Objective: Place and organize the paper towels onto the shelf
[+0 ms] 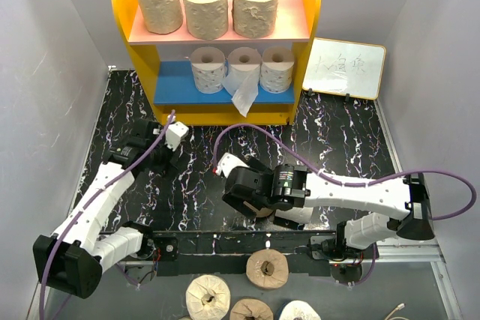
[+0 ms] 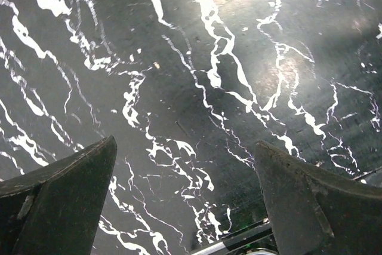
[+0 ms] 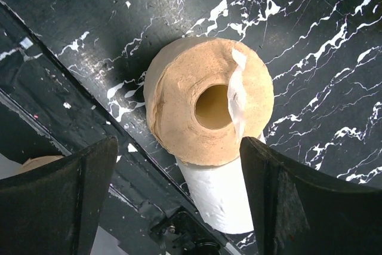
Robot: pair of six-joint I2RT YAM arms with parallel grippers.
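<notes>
The shelf (image 1: 122, 5) stands at the back, with three pale tan paper towels (image 1: 205, 7) on its pink board and three white ones (image 1: 244, 69) on its blue board, the middle one trailing a loose sheet. My right gripper (image 1: 247, 198) (image 3: 179, 147) is open, its fingers on either side of a tan roll (image 3: 209, 106) that stands on end near the table's front. A white strip lies beside that roll's hollow centre. A white roll (image 3: 222, 198) lies against it. My left gripper (image 1: 154, 140) (image 2: 186, 141) is open and empty above bare table.
Several more rolls lie below the near rail: a tan one (image 1: 268, 267), a pale one (image 1: 208, 297), another tan one (image 1: 251, 310) and a white one (image 1: 300, 311). A small white writing board (image 1: 345, 67) leans at the back right. The blue board's left part (image 1: 171, 80) is bare.
</notes>
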